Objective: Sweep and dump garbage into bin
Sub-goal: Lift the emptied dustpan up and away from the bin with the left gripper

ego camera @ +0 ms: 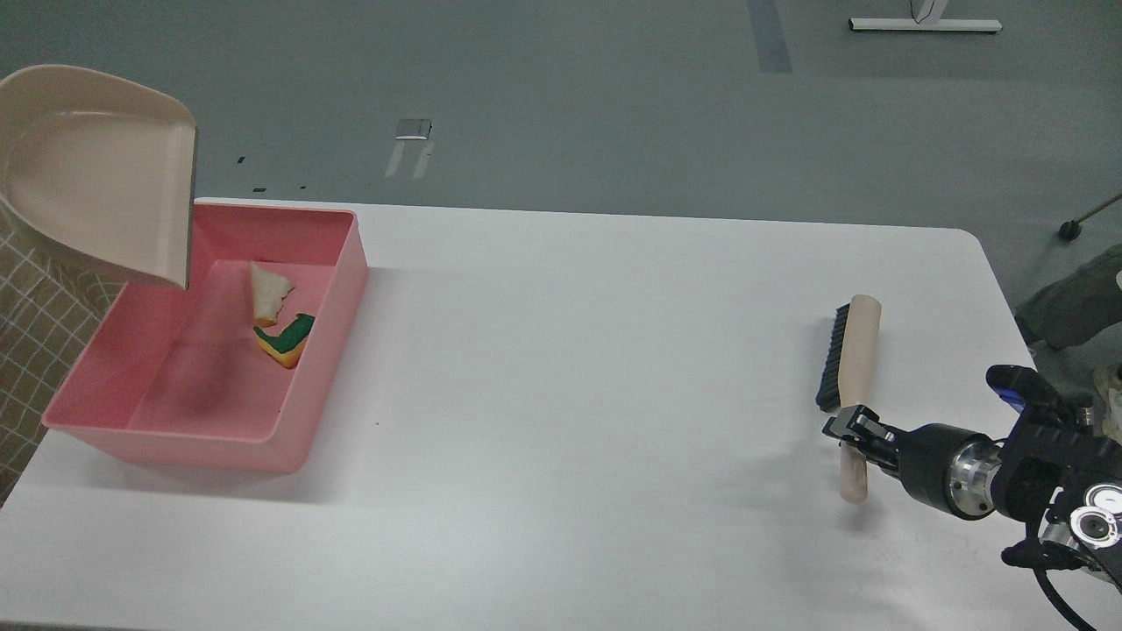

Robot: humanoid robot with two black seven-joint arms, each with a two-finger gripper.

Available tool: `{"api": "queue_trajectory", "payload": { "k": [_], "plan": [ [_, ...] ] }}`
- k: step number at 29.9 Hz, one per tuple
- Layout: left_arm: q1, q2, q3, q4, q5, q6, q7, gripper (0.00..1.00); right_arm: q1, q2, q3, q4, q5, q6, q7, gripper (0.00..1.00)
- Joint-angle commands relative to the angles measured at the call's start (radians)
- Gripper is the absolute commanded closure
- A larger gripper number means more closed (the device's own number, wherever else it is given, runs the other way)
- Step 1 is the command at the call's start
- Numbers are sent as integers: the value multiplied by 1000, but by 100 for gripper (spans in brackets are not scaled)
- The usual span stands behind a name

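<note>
1. The beige scoop-shaped plastic dustpan (92, 166) is seen raised and tilted at far left, its lip above the far-left part of the bin. The left gripper is closed on the dustpan's handle.
2. The large shallow rectangular pink plastic bin (320, 394) stands on the white table (570, 394). The garbage lies inside it: the triangular white bread slice with brown crust (268, 292) and, touching or just beside it, the yellow sponge block (285, 343), which also shows green.
3. The black-bristled brush with a beige handle (848, 377) is clamped at its handle by the right gripper (855, 432).
4. Risks, as judged: the bin could be clipped by the lowered dustpan; the brush could twist if gripped off-centre.
5. The dustpan's handle is cut off.
</note>
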Motion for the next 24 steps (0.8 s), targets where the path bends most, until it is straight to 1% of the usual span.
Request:
{"api": "queue_trajectory", "payload": {
  "k": [1,4,6,8,10,12,13,16,18,19,20,21,24],
  "plan": [
    [-4,17,-11,4,-141,-140,0,100,2,1,1,-2,0,0,0,91],
    [-19,10,-29,-5,-253,-210,0,100,6,1,0,-2,0,0,0,91],
    [-30,-1,-38,-16,-293,-240,0,100,8,6,0,-2,0,0,0,91],
    [-44,-26,-38,-32,-300,-234,0,100,8,10,0,-2,0,0,0,91],
    [-78,-91,-37,-63,-298,-221,0,100,8,12,0,0,0,0,0,91],
    [-101,-157,-37,-106,-287,-192,0,100,9,12,1,0,0,0,0,91],
    [-101,-158,-37,-106,-287,-192,0,100,9,12,1,0,0,0,0,91],
    [-102,-223,-28,-163,-264,-140,0,100,11,12,6,1,2,0,0,91],
    [-111,-278,-31,-200,-176,-61,0,100,12,12,6,3,2,0,0,91],
    [-111,-279,-31,-200,-175,-60,0,100,12,12,6,3,2,0,0,91],
    [-117,-321,-29,-215,-131,-12,0,100,15,10,7,3,2,0,0,91],
    [-121,-372,-26,-224,-94,15,0,100,15,10,7,7,3,0,0,91],
    [-121,-475,-26,-246,-15,26,0,100,15,3,15,9,40,0,0,91]
  ]
}}
